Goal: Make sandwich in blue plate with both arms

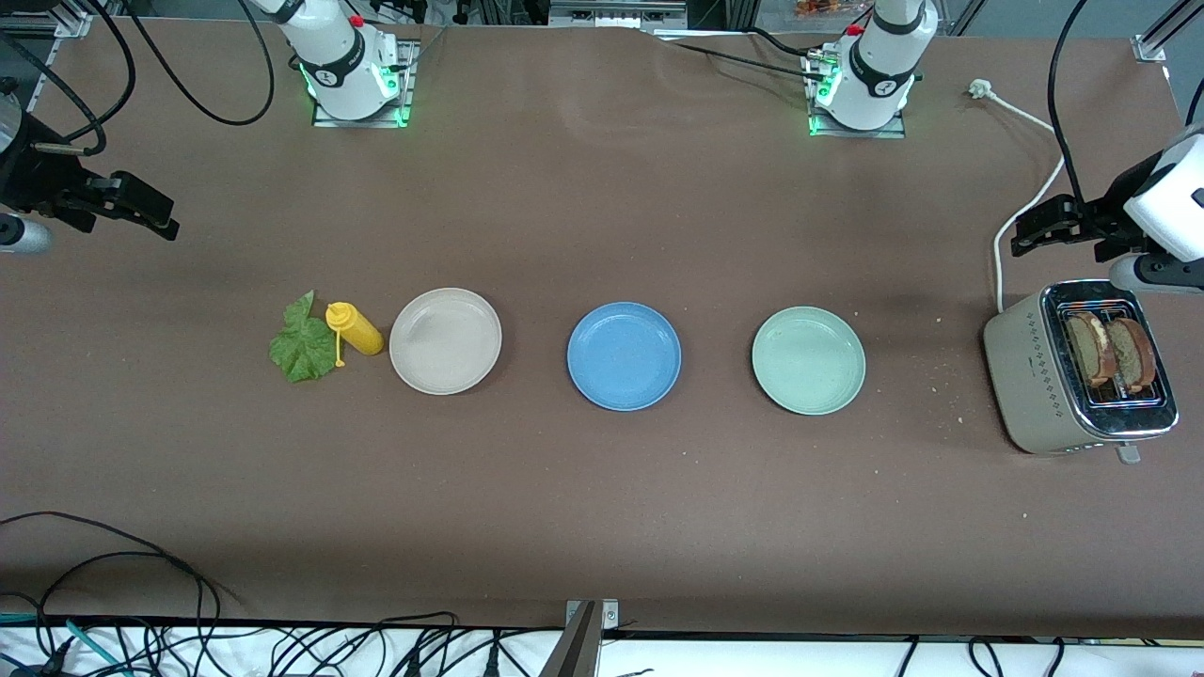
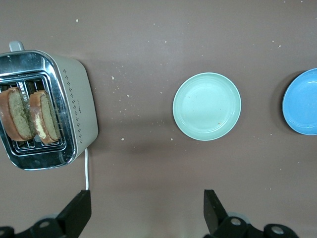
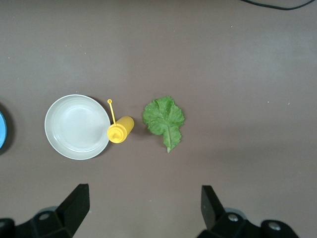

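So the blue plate (image 1: pixel 624 355) sits bare in the middle of the brown worktop (image 1: pixel 602 527), with a beige plate (image 1: pixel 445 340) beside it toward the right arm's end and a pale green plate (image 1: pixel 808 360) beside it toward the left arm's end. All three are well apart from each other, in a row.

Both toast slices (image 1: pixel 1110 353) stand upright in the slots of a beige toaster (image 1: pixel 1030 371) at the left arm's end of the worktop. The lettuce leaf (image 1: pixel 301 343) lies flat at the right arm's end, with a yellow squeeze bottle (image 1: pixel 355 327) on its side between the leaf and the beige plate, touching or nearly touching both.

The left gripper (image 2: pixel 146 210) hangs in the air near the toaster, over bare worktop, fingers (image 2: pixel 212 208) spread wide and holding nothing. The right gripper (image 3: pixel 143 208) hovers near the worktop's edge at the right arm's end, fingers (image 3: pixel 210 206) also spread wide and empty.
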You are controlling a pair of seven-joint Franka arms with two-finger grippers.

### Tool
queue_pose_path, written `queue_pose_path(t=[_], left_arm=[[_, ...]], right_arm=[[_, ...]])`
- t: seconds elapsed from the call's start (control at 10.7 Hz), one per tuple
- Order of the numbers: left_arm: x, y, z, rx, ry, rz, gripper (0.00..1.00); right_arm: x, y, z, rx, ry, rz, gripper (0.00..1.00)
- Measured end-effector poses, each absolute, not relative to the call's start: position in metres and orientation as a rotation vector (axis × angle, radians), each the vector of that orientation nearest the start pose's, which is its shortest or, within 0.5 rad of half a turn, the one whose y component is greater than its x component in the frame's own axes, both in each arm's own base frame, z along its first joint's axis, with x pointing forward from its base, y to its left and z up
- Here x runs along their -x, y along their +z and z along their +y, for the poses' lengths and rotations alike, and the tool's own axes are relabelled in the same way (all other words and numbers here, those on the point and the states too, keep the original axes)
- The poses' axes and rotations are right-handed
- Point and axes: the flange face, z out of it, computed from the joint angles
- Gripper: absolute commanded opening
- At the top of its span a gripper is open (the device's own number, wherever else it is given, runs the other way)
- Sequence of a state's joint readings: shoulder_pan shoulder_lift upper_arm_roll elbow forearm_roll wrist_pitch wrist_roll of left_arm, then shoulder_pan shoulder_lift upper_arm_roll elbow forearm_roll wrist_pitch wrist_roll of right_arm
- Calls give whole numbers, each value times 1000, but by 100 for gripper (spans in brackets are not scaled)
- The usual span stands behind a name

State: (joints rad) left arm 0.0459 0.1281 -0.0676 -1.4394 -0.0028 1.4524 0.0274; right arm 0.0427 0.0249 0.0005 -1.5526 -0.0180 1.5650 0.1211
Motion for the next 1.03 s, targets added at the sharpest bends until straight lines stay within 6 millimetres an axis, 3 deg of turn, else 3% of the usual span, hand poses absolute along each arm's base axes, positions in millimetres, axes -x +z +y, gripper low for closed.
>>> queue_pose_path(t=[0.75, 1.03], left_arm=[[-581, 603, -10, 3147, 181, 77, 100], [-582, 601, 1, 3147, 187, 43, 100]], right_arm=[[-561, 619, 23, 3158, 18, 120, 100], [-561, 619, 28, 3158, 17, 107, 100]])
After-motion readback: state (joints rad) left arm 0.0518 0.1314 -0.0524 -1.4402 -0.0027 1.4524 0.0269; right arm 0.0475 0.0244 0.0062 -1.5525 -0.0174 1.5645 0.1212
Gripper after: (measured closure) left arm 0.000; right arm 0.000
